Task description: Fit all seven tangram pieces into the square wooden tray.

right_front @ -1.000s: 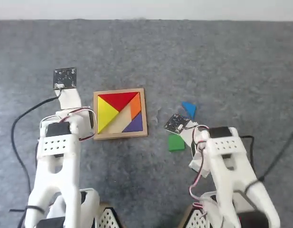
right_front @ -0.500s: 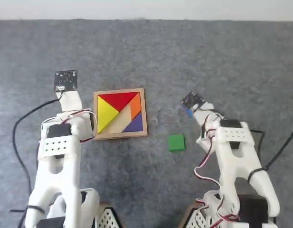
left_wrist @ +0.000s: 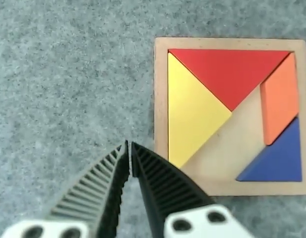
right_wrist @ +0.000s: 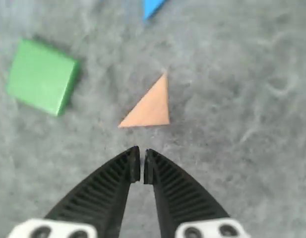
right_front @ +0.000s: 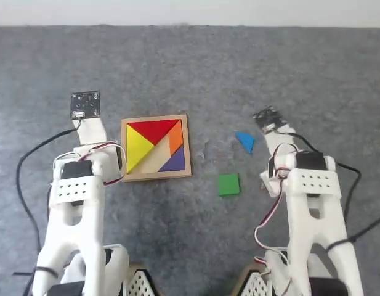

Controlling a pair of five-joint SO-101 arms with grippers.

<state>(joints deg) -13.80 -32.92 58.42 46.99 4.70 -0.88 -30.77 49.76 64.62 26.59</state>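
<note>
The square wooden tray (right_front: pixel 156 176) lies left of centre and holds a red triangle (right_front: pixel 154 131), a yellow triangle (right_front: pixel 135 148), an orange piece (right_front: pixel 176 140) and a purple-blue triangle (right_front: pixel 175 163). Bare wood shows between them. My left gripper (left_wrist: pixel 129 147) is shut and empty, over the carpet just beside the tray's rim (left_wrist: pixel 160 99) near the yellow triangle (left_wrist: pixel 192 106). A blue triangle (right_front: pixel 245 141) and a green square (right_front: pixel 228 184) lie loose to the tray's right. My right gripper (right_wrist: pixel 140 151) is shut and empty, just short of a tan triangle (right_wrist: pixel 150 106), with the green square (right_wrist: pixel 41 77) beside it.
Grey carpet covers the whole table. The left arm (right_front: pixel 76 191) stands on the tray's left, the right arm (right_front: pixel 307 185) to the right of the loose pieces. Open carpet lies beyond the tray and between the arms.
The right arm has swung right and away from the tray, uncovering the blue triangle. The left arm has barely moved.
</note>
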